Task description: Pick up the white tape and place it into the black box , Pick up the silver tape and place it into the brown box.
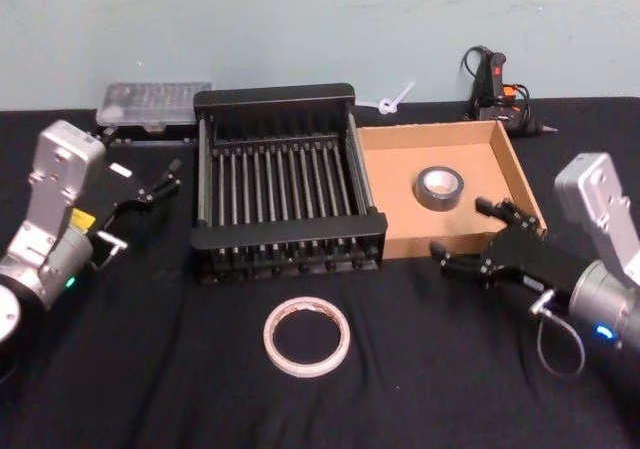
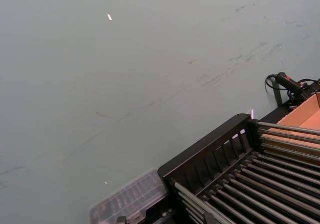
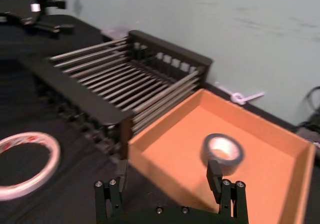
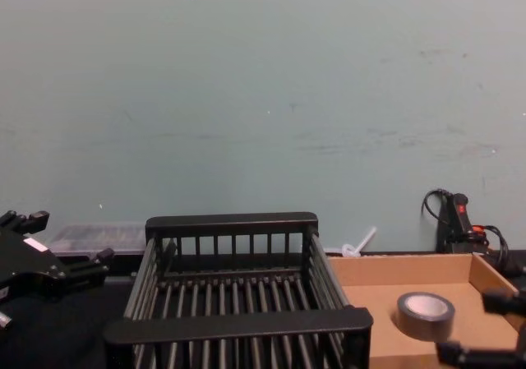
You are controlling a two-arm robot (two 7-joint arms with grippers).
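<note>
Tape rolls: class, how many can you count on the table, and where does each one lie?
2. The silver tape lies flat inside the brown box; the white tape lies on the black cloth in front of the black box.

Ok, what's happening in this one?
A two-armed robot is sorting tape. The silver tape already lies in the brown box. The white tape sits on the table in front of the empty black box. The right gripper is open by the brown box's near corner, holding nothing; the left gripper hangs open left of the black box.
</note>
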